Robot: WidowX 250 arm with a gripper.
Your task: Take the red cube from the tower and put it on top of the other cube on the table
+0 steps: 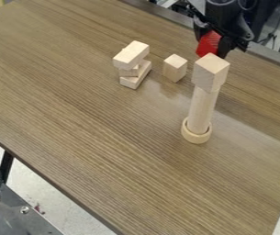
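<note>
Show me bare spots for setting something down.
Bare tabletop lies picture-left of the stacked blocks, and between them and the near edge. It's crowded around the lone block, tower and end effector holding the red cube.

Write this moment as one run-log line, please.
gripper: holding red cube | tower: wooden cube atop cylinder | lone small block: on table, bare on top | placement: not yet done

Stack (131, 56) and tower (202, 106) flank the small block (175, 69), leaving narrow gaps.
</note>
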